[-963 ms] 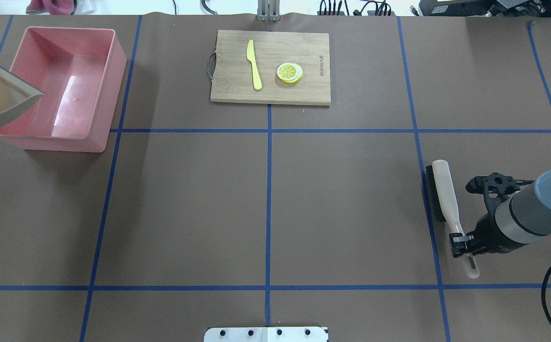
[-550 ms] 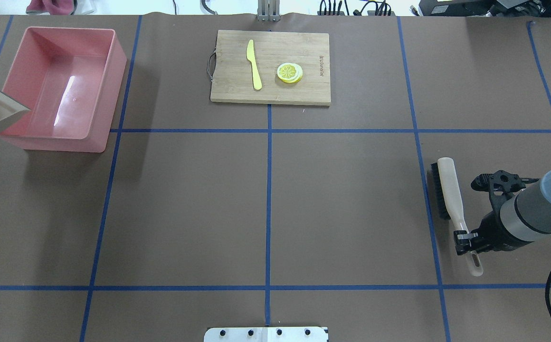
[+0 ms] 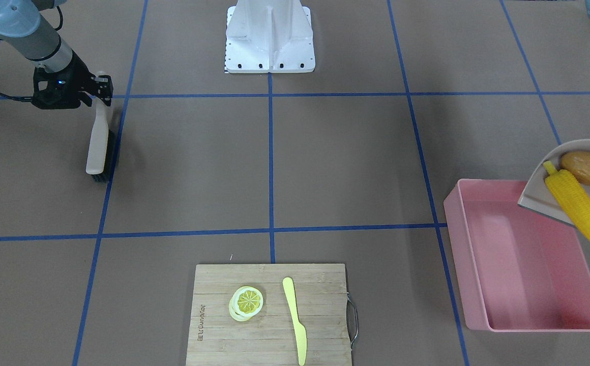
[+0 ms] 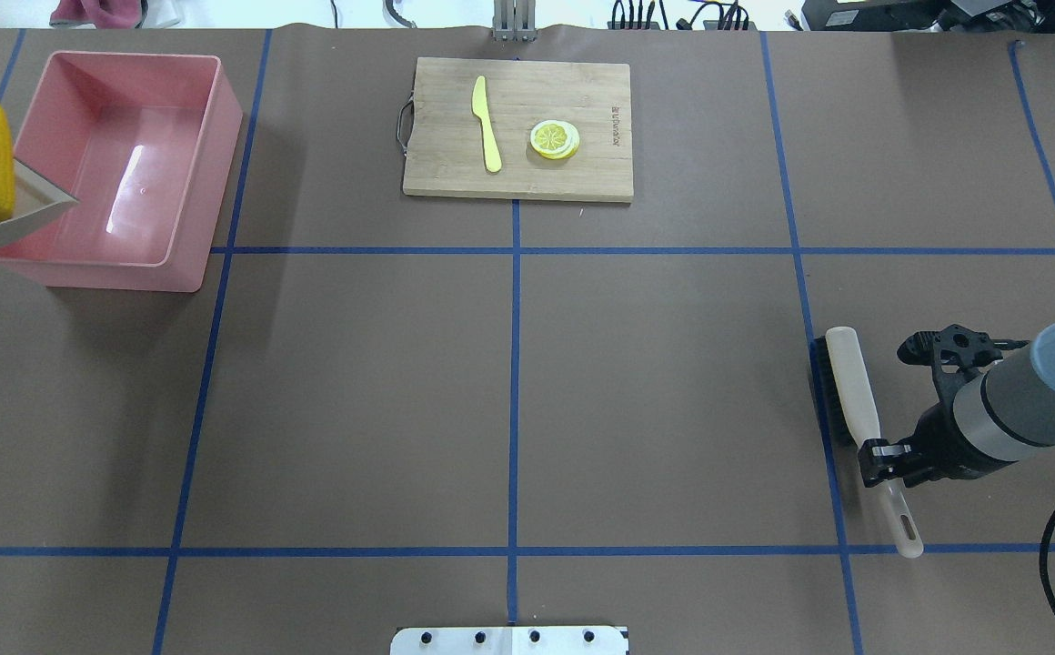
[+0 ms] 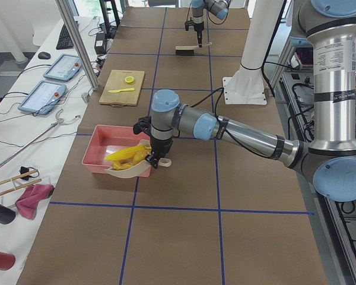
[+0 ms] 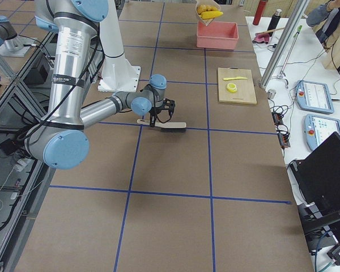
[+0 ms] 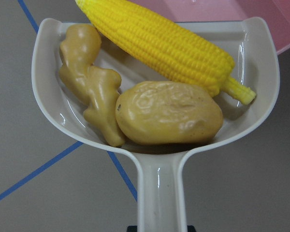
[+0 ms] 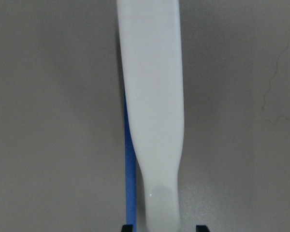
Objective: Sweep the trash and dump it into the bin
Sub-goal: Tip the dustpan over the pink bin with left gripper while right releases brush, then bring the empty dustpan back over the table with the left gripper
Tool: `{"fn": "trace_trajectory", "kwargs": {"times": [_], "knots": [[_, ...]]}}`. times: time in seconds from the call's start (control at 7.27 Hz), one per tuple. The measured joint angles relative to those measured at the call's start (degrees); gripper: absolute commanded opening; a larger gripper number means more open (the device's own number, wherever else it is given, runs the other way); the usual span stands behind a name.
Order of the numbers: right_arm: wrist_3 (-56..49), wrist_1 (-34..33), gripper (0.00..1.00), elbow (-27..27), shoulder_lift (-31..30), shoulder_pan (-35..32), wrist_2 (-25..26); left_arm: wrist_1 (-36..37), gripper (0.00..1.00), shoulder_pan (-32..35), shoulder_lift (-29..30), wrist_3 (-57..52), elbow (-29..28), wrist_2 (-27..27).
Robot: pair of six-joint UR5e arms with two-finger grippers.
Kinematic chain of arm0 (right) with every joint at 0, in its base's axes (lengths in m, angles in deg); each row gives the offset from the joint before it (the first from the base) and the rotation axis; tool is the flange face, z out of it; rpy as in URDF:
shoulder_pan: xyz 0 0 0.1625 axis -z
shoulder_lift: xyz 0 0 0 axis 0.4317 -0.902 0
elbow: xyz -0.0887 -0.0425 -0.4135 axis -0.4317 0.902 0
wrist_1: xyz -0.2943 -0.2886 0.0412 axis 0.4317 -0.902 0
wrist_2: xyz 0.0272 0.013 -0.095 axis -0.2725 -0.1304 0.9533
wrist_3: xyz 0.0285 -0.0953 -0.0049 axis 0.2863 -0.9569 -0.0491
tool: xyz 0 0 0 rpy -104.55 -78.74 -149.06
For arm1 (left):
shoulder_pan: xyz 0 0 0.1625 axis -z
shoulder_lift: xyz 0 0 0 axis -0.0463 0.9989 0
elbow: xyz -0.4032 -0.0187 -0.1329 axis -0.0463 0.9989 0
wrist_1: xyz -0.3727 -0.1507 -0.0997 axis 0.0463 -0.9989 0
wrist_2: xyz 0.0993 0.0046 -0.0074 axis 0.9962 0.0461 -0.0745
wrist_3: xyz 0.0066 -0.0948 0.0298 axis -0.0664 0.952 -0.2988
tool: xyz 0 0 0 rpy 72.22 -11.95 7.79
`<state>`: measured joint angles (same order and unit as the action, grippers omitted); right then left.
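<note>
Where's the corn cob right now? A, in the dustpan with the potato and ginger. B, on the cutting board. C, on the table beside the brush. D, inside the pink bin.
A: the corn cob lies in the dustpan beside the potato and ginger; the bin holds nothing.

The overhead view looks forward and down from behind the robot's base (image 4: 509, 639), with the cutting board (image 4: 517, 127) at the far edge; the front-facing view looks steeply down from the opposite side, that base at its top, so the pink bin (image 3: 519, 269) changes sides between the two; the two side views look along the table (image 5: 184, 237) from either end, wide and distant; each wrist camera sits close, one over the dustpan (image 7: 157, 188), the other over the brush (image 8: 152, 96).
</note>
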<state>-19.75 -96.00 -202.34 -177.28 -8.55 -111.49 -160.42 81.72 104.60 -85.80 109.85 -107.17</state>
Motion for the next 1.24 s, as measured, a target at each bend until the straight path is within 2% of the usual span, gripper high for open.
{"fn": "trace_trajectory", "kwargs": {"times": [0.41,0.83,1.24], "knots": [[-1.9,-0.2,1.00,-0.4,-0.5,-5.9,-1.5,7.6,0.00,-1.0,9.1,-0.9,-3.4,3.2],[-23.4,-1.4,1.00,0.1,-4.9,-17.7,-2.1,13.1,0.00,-3.3,12.4,-8.7,-4.3,8.3],[-38.0,-9.0,1.00,1.6,-5.8,-28.0,-2.1,15.4,0.00,-3.5,12.5,-16.4,-3.5,12.6]]}}
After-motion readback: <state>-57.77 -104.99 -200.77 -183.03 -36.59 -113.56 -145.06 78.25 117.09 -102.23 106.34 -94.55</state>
